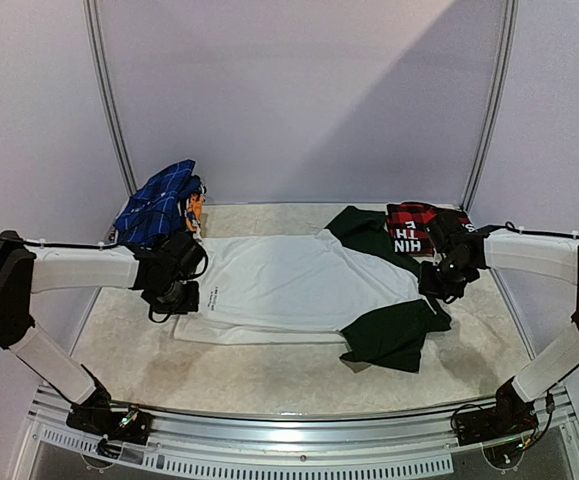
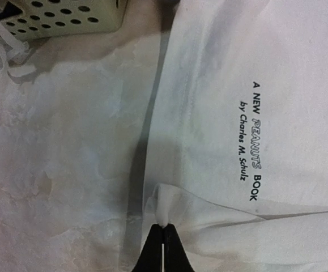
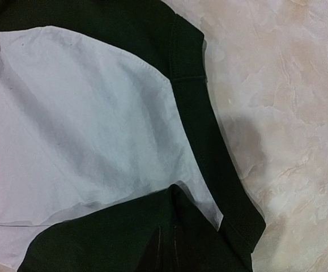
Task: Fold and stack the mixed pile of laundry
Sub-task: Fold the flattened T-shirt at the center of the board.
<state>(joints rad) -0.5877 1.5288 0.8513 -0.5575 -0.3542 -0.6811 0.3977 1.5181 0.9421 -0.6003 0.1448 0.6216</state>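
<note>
- Arm bases (image 1: 109,420) at the near rail lie nearest the overhead camera; beyond them is the marbled counter (image 1: 249,370)
- White T-shirt (image 1: 289,280) with dark green sleeves: spread flat mid-counter, hem towards the left arm, one green sleeve sprawled towards the near edge, no fold made in it yet
- Left gripper (image 2: 164,229): clenched, its tips pinching a small pucker of the T-shirt's hem edge, below the printed lettering
- Right gripper (image 3: 166,249): low over the green sleeve by the shoulder seam — dark fingers against dark cloth, so whether it grips the cloth cannot be told
- Red-and-black plaid shirt (image 1: 414,228): a compact folded block at the far right, white lettering up; judged finished and the likely base of the stack
- Blue checked cloth (image 1: 159,205): bunched at the far left, unfolded
- White lattice basket (image 2: 67,17): a corner shows near the hem in the left wrist view
- Progress, as judged: one of at least four garments folded — the T-shirt is in hand, while the checked cloth, the orange patterned one beside it and the stacking remain
</note>
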